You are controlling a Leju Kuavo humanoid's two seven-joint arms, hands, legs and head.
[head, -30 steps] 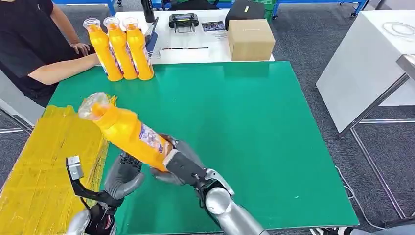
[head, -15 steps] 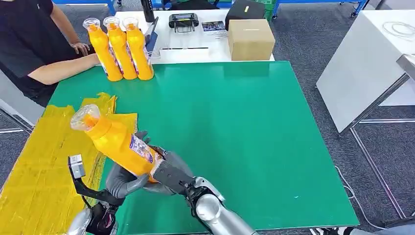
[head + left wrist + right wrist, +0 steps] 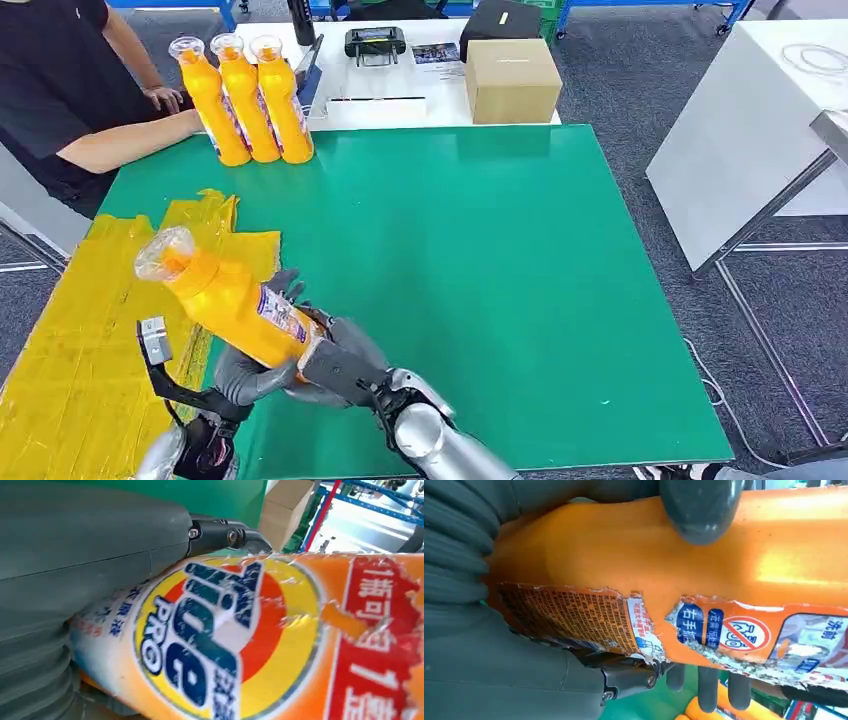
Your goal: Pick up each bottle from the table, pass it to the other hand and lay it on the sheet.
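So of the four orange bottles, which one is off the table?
The tilted orange bottle near the yellow sheet, gripped between the left hand and right hand; the three other bottles stand upright at the table's far edge.

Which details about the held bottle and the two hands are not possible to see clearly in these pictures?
- Bottle base: head view, hidden by the right hand.
- Left hand fingers: head view, mostly behind the bottle, so whether it already grips is unclear.
- Bottle cap: both wrist views, cut off by the edge.
- Label small print: right wrist view, too small and torn.
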